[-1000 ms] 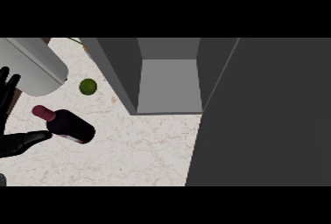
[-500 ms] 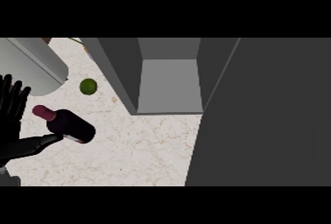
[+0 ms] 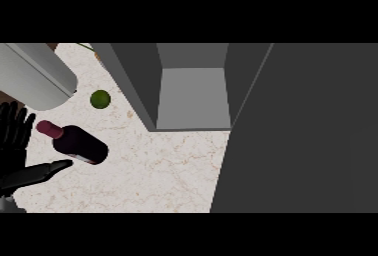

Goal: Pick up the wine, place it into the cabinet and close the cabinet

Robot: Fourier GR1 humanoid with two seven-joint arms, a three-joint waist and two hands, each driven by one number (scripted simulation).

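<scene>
Standing upright: dark glass wine bottle (image 3: 74,143), maroon cap
Handling: probably heavy, rigid, slick, breakable
Hold: around the wide body
Black left hand (image 3: 15,137): fingers apart, clasping nothing

Pale, brown-veined stone-look counter (image 3: 162,175), matt, fills the lower left. The dark wine bottle (image 3: 80,145) looks smooth; the grey cabinet (image 3: 136,75), upper centre, is plain and matt, like the black left hand (image 3: 13,150).

- Single head view, looking steeply down on the surface (image 3: 162,175).
- Close range: the open cabinet (image 3: 192,95) fills the right, the left hand (image 3: 13,137) shows at the left edge.
</scene>
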